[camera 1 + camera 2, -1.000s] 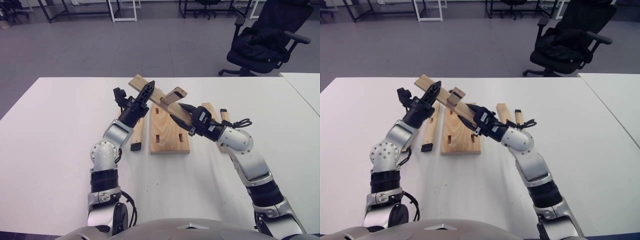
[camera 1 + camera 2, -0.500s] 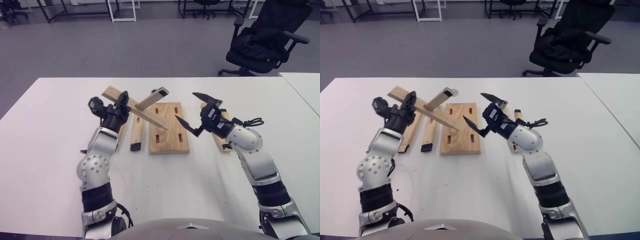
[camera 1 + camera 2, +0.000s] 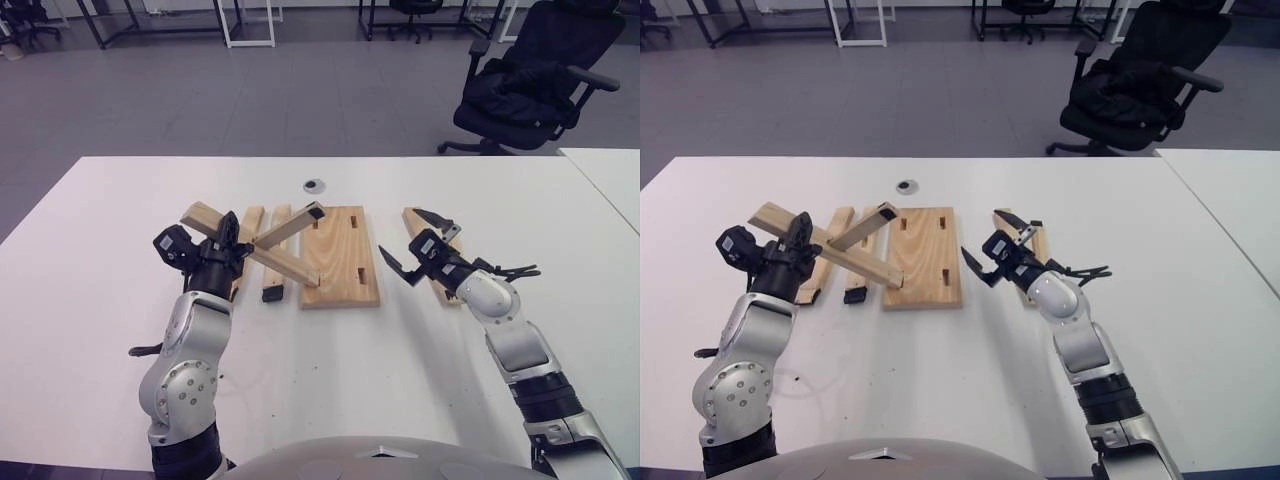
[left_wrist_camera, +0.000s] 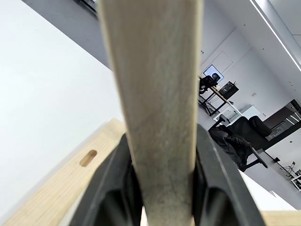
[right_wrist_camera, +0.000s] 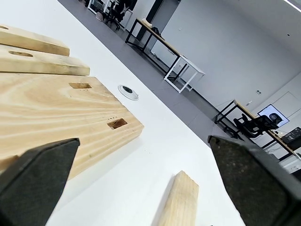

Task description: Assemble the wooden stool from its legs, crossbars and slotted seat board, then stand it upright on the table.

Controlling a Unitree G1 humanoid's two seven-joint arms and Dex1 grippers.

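My left gripper (image 3: 222, 248) is shut on a wooden leg (image 3: 285, 264) that has a crossbar (image 3: 290, 226) sticking up from it. The leg slants down to the right, its far end at the left edge of the slotted seat board (image 3: 340, 262), which lies flat mid-table. In the left wrist view the leg (image 4: 157, 117) sits clamped between both fingers. My right gripper (image 3: 412, 240) is open with nothing in it, just right of the board and over one more leg and a loose crossbar. Its wrist view shows the board (image 5: 51, 117) and spread fingers (image 5: 33, 179).
Two loose legs (image 3: 272, 250) lie flat on the table left of the board, under the held piece. A small round grommet (image 3: 315, 185) sits behind the board. A second table (image 3: 605, 175) stands to the right and an office chair (image 3: 530, 85) behind.
My right gripper let go of the leg, opened and pulled back right and down. My left gripper swung the leg and crossbar left and lower, toward the table.
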